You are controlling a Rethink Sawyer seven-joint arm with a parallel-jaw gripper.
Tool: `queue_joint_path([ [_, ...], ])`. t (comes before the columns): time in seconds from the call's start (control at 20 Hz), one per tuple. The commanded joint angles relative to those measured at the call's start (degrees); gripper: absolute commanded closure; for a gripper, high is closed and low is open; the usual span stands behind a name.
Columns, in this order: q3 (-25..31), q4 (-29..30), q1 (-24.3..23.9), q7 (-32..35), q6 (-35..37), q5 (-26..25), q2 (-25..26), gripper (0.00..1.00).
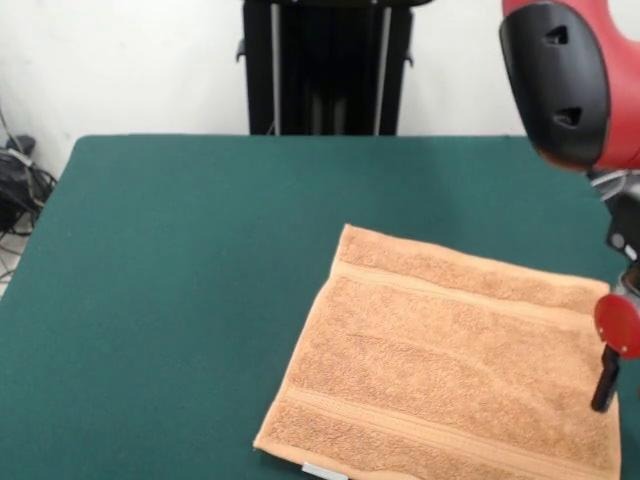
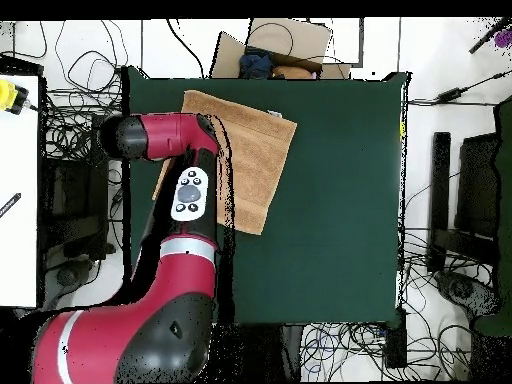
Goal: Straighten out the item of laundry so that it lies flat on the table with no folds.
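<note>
Claw (image 1: 606, 385): low over the towel's edge; opening cannot be told, nothing seen held.
Risk: a drag from here could bunch that edge into a fold.
Towel (image 1: 440, 370): flat, near a worktop (image 1: 180, 300) corner.
Axis: long side runs diagonally, tags toward the camera.

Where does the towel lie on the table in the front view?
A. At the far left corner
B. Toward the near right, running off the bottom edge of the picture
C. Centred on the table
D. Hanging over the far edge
B: the towel lies spread flat in the lower right of the front view, its near edge cut by the picture's bottom, while bare table shows to its left and beyond it.
</note>
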Motion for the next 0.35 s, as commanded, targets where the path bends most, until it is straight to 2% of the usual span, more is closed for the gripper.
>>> queue_joint_path([
  [0.05,-0.15,8.83,-0.11,19.16,-1.92,1.61,-1.08,0.00],
  [0.35,-0.99,6.87,-0.12,20.72,-0.86,2.07,0.27,0.00],
])
